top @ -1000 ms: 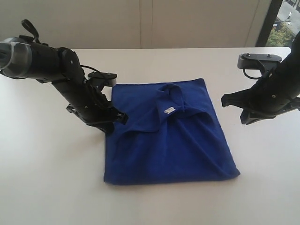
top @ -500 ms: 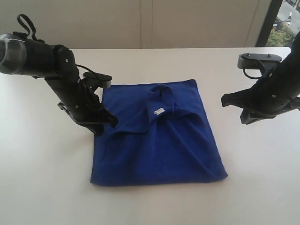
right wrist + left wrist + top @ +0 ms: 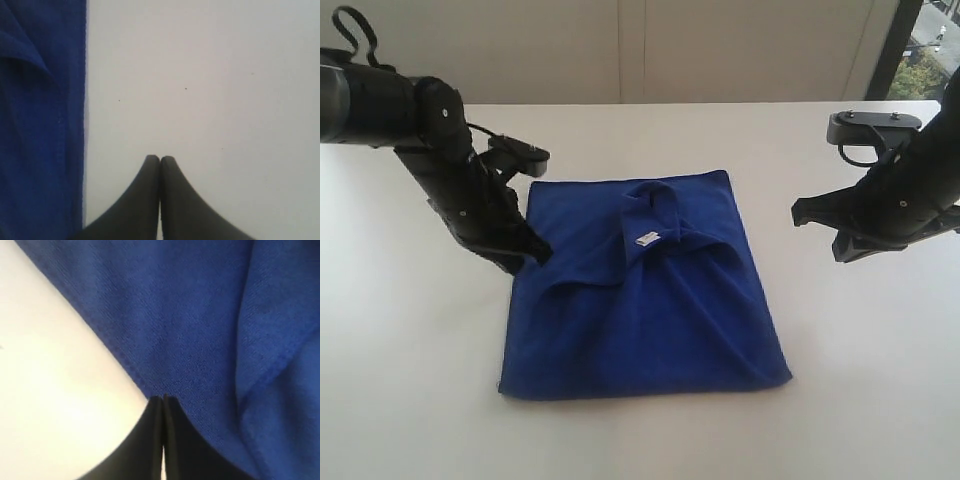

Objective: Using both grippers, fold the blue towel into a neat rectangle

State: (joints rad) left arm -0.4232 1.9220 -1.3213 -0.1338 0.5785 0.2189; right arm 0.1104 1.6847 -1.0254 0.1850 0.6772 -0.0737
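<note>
The left gripper [image 3: 163,398] has its jaws closed, empty, just above the blue towel [image 3: 650,310] at its hem; the right gripper [image 3: 160,159] is closed, empty, over bare desk [image 3: 880,350] beside the towel

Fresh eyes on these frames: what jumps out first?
A blue towel lies folded roughly square in the middle of the white table, one corner flipped over on top and showing a small white tag. The left gripper is shut and empty just above the towel's left edge. The right gripper, also shut, is over bare table to the towel's right, clear of the cloth.
</note>
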